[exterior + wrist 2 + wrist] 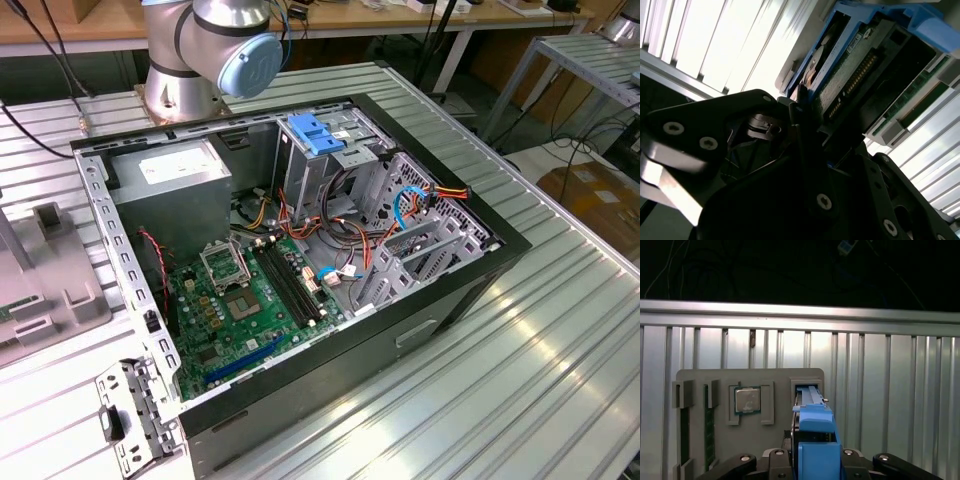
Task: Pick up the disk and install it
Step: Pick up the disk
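Grips blue-framed silver metal disk [815,430] in black pincer [816,457].
Green circuit board [842,82] in second wrist view; blue edge in first wrist view.

Arm [210,45] base near bench [560,380] edge, blue-capped joint above. Black claw [816,467] clamps disk [815,422], fingers [807,150] either side.

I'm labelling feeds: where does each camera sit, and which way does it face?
Exterior view: off the arm, looking down into the open computer case; arm base shows.
First wrist view: on the arm, looking down past the disk at the grey tray; end effector shows.
Second wrist view: on the arm, close against the disk's edge; end effector shows.
Both wrist views share disk and end effector.
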